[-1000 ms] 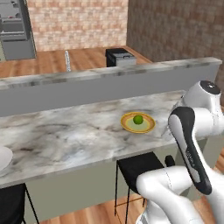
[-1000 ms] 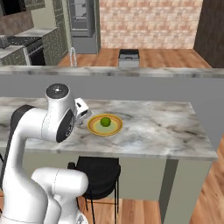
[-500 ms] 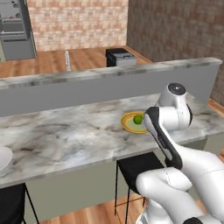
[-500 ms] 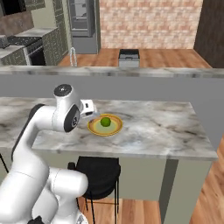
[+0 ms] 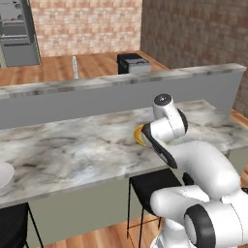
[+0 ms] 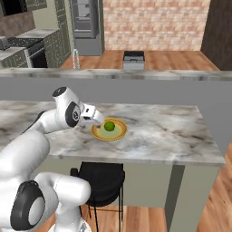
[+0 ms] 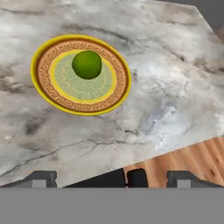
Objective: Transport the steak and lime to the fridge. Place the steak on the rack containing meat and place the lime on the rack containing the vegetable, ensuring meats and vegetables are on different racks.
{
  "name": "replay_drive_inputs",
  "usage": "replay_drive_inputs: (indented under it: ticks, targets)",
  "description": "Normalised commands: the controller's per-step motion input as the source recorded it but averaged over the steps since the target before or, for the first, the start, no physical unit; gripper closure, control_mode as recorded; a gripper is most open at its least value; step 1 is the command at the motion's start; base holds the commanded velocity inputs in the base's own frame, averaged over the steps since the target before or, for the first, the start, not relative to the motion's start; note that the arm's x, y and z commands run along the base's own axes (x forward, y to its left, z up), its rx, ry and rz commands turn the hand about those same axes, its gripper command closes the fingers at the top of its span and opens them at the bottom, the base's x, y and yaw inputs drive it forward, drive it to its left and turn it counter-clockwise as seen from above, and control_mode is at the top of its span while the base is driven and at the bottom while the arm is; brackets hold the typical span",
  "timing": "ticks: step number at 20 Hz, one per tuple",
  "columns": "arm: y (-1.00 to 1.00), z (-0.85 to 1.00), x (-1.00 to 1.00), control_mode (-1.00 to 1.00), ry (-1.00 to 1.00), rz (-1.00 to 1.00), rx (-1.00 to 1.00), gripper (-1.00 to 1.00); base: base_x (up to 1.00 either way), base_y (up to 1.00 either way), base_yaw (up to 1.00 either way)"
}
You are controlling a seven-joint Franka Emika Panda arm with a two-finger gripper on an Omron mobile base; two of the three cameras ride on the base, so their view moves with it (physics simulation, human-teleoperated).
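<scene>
The lime (image 7: 87, 64) is a small green ball resting in a yellow patterned plate (image 7: 124, 83) on the marble counter. In the right base view the lime (image 6: 109, 126) sits on that plate (image 6: 121, 132), with my gripper (image 6: 100, 120) just left of it and low over the counter. My gripper (image 7: 113, 179) is open, its fingertips (image 7: 42, 178) wide apart with nothing between them, short of the plate. My arm covers most of the plate (image 5: 138, 135) in the left base view. The grey fridge (image 6: 84, 20) stands far back across the room. The steak is out of view.
A raised grey ledge (image 6: 136, 78) runs behind the counter. Black stools (image 6: 102, 178) stand under the counter's front edge. A white dish (image 5: 4, 177) lies at the counter's far left. A tap (image 5: 74, 67) and a dark box (image 5: 131, 63) stand beyond the ledge.
My arm has swung forward and down from its raised pose, bringing the open hand low over the counter beside the plate. The lime and plate have stayed put.
</scene>
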Motion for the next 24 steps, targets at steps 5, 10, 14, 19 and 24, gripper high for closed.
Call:
replay_drive_inputs:
  ticks: [5,10,14,19,24]
  targets:
    - [-0.22,-0.16,0.47,-1.00,0.17,-0.18,0.10,-1.00,0.00,0.00,0.00]
    - [-0.16,-0.10,0.55,-1.00,0.10,-0.02,0.03,-1.00,0.00,0.00,0.00]
    - [-0.14,-0.14,0.58,-1.00,0.12,0.00,0.05,-1.00,0.00,0.00,0.00]
    - [-0.06,-0.26,0.45,-1.00,0.11,0.00,0.10,-1.00,0.00,0.00,0.00]
    - [0.00,-0.29,0.12,-1.00,0.01,0.07,0.16,-1.00,0.00,0.00,0.00]
